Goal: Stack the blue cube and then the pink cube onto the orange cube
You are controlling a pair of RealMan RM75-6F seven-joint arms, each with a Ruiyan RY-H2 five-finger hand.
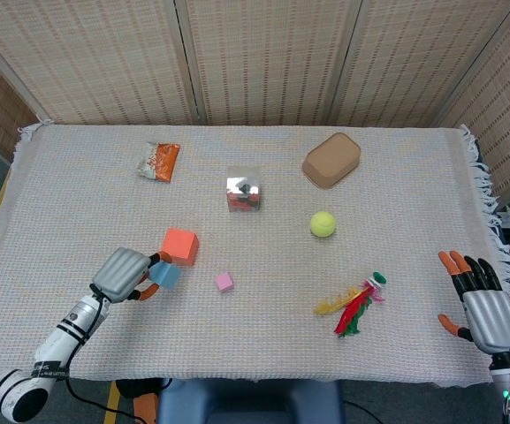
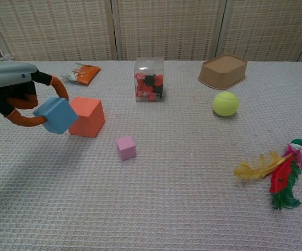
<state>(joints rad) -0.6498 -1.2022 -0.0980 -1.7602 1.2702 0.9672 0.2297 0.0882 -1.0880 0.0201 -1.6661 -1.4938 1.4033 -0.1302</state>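
Left hand [image 2: 14, 91] fingers grip blue cube [image 2: 56, 115] aloft beside orange cube [image 2: 87, 116]; right hand [image 1: 486, 309] fingers spread, empty.

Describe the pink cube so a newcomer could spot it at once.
On the woven cloth, look a little in front of the middle, left of centre. Just right of the big orange cube sits the pink cube, alone on the cloth, the smallest block there.

Three cubes: one blue cube [image 2: 56, 115], one orange cube [image 2: 86, 116], one pink cube [image 2: 125, 147]; one tennis ball [image 2: 225, 103].
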